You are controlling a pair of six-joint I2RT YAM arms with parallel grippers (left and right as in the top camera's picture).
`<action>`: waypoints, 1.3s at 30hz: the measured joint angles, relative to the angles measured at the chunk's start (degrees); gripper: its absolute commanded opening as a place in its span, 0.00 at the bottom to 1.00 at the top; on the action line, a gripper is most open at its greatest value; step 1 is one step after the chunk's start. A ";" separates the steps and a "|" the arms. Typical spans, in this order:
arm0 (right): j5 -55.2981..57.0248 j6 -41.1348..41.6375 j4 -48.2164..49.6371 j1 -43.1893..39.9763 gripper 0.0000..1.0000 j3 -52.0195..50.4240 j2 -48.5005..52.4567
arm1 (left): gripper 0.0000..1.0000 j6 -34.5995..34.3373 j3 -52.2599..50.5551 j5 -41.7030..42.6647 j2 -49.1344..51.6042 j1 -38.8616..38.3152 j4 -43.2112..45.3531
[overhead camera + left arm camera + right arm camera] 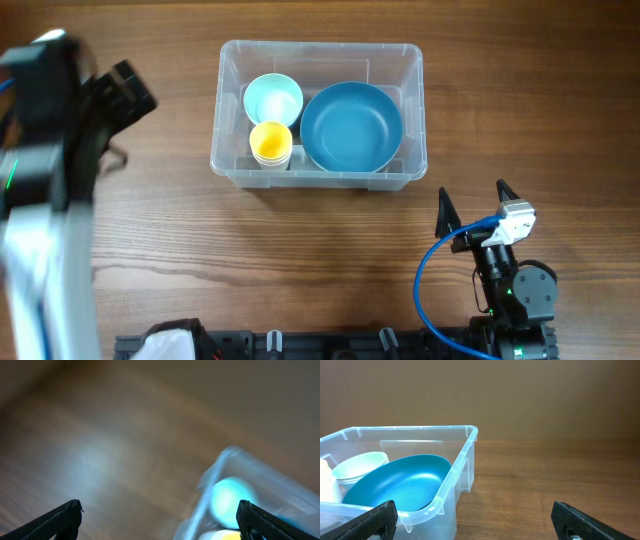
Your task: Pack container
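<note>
Overhead: container (320, 181) sits far-centre on the table (150, 250), long axis left–right, opening up. It holds a blue bowl (351, 126), a pale bowl (272, 100) and a yellow cup (270, 143). Only the right wrist view shows the wall height and the blue bowl tilted. The left wrist view is blurred. Left gripper (160, 515): jaws spread, empty. Right gripper (472, 192): the same, near the container's right corner.

clear container (318, 60), blue bowl (351, 126), yellow cup (270, 142)
</note>
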 measured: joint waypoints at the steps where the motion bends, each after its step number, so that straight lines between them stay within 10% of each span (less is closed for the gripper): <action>1: 0.00 0.00 0.00 0.00 1.00 0.00 0.00 | 1.00 0.00 0.11 0.00 -5.46 0.00 0.11; 11: 0.00 -0.17 0.00 0.00 1.00 -0.20 -0.15 | 1.00 -0.02 1.60 -0.07 -47.69 0.00 0.09; 22: -0.02 -0.20 0.00 0.00 1.00 -0.20 -0.15 | 1.00 0.00 0.07 -0.90 -58.36 0.00 -4.61; 28: 0.00 -0.20 0.00 0.00 1.00 -0.20 -0.22 | 1.00 0.00 -13.29 0.44 -58.38 0.00 -3.08; 39: 0.00 -0.20 0.00 0.00 1.00 -0.28 -0.26 | 1.00 -0.04 -52.85 13.90 -67.78 0.00 29.31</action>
